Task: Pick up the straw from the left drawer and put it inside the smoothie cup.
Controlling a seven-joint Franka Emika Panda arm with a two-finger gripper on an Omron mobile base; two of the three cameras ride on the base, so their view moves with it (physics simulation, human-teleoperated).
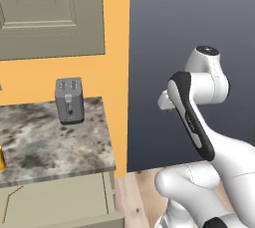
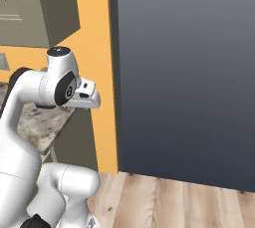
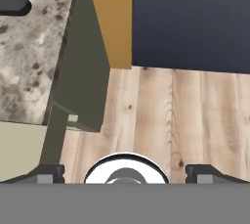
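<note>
Smoothie cup [image 1: 2, 158] is barely there in the left base view, just a yellow sliver with a bit of red cut off by the frame's 9 o'clock edge, sitting on the marbled surface [image 1: 50, 142]. Can't make out its shape or what's inside.

Left drawer [image 1: 60, 199] is pulled open below the surface, beige-olive, wide and shallow, its bottom part cropped by the frame. The straw [image 1: 10, 202] lies inside at the drawer's 9 o'clock end: a really thin tan-brown stick, angled, with what looks like a bend near its top end. Hard to tell more, it's so skinny.

Grey toaster [image 1: 69, 100] stands upright on the surface toward 12 o'clock, well apart from the cup.

The claw [image 3: 124, 171] hangs out past the surface's end, over the wooden floor [image 3: 166, 115], well apart from the drawer and straw. In the hand view the two dark fingertips [image 3: 49, 173] sit far apart at 7 and 5 o'clock with nothing between them, so it's spread wide and holding nothing. A corner of the surface and the cabinet side [image 3: 83, 71] sit at 10 o'clock there, toaster corner cut off at the top.
</note>
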